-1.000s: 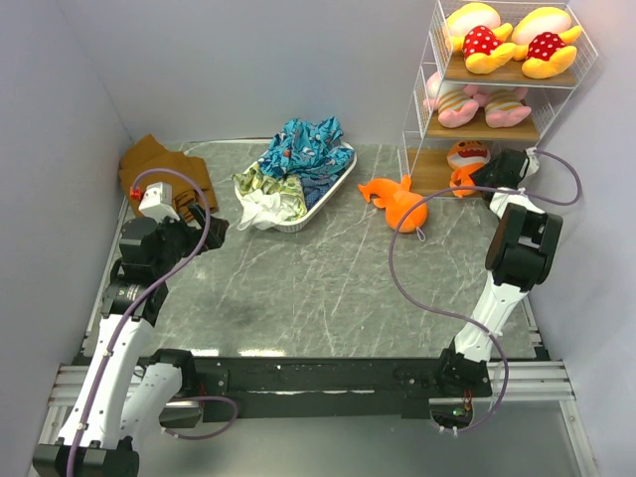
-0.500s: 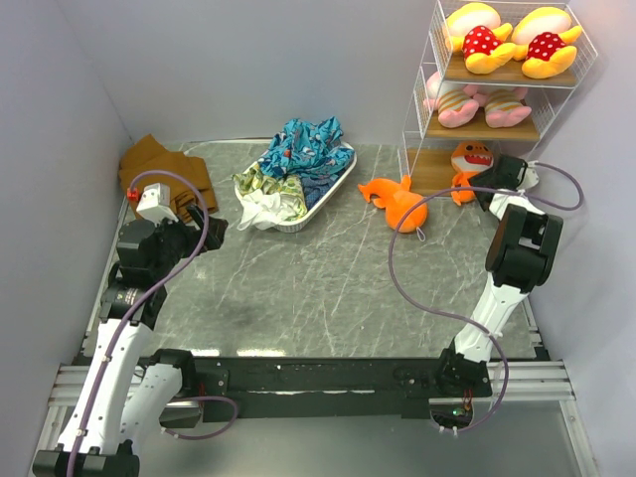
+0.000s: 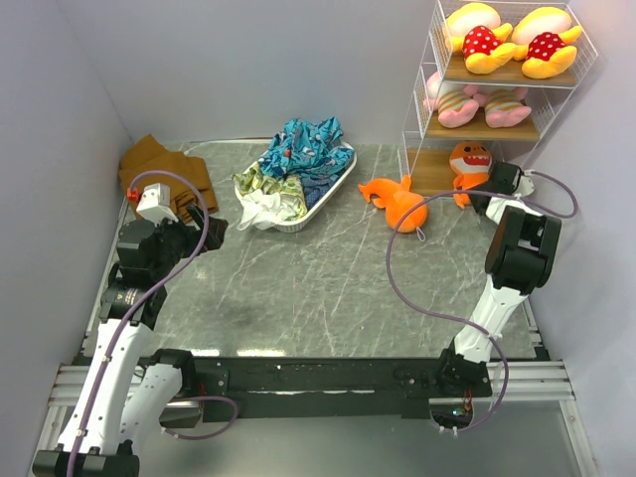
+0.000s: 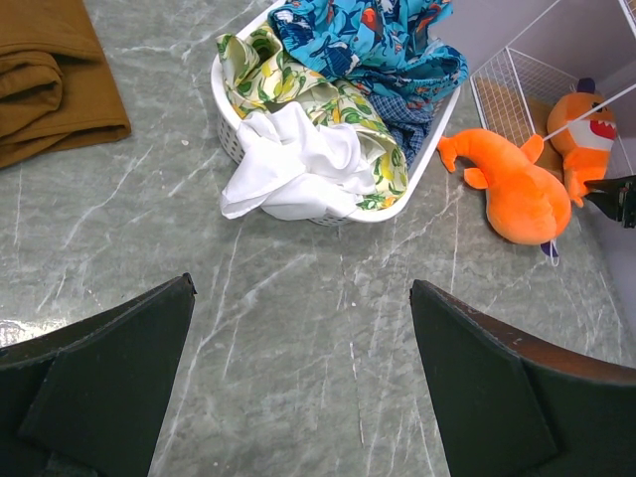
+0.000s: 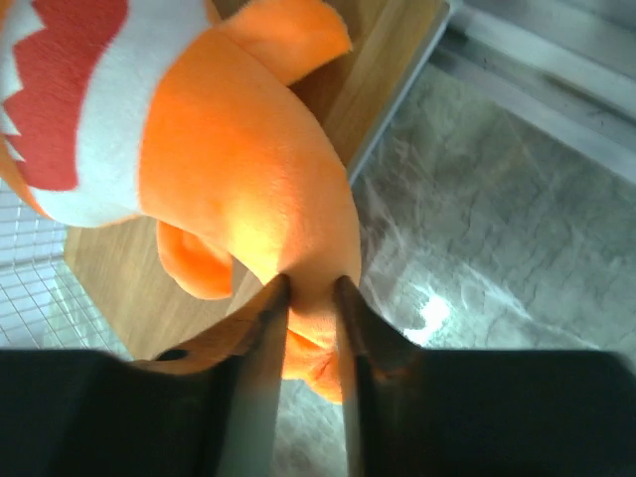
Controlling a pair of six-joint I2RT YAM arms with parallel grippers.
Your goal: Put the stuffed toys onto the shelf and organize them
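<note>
The shelf (image 3: 427, 171) stands at the back right. Two yellow toys (image 3: 477, 38) lie on its top board and two pink toys (image 3: 455, 103) on the middle one. One orange shark (image 3: 467, 159) sits on the bottom board. My right gripper (image 3: 489, 189) is shut on its rear end; in the right wrist view the gripper (image 5: 310, 288) pinches the shark's plush (image 5: 238, 149) at the board's edge (image 5: 383, 70). A second orange shark (image 3: 399, 206) lies on the table left of the shelf. My left gripper (image 4: 303, 298) hangs open over bare table at the left.
A white oval tray (image 3: 338, 189) with a blue-patterned cloth heap (image 3: 303, 149) sits at the back centre. A brown folded cloth (image 3: 159, 169) lies at the back left. Walls close in both sides. The right arm's cable (image 3: 417, 268) loops over the table.
My right gripper closed further on the shark on the bottom board and drew slightly right; the shark's face now shows. The left arm stayed still.
</note>
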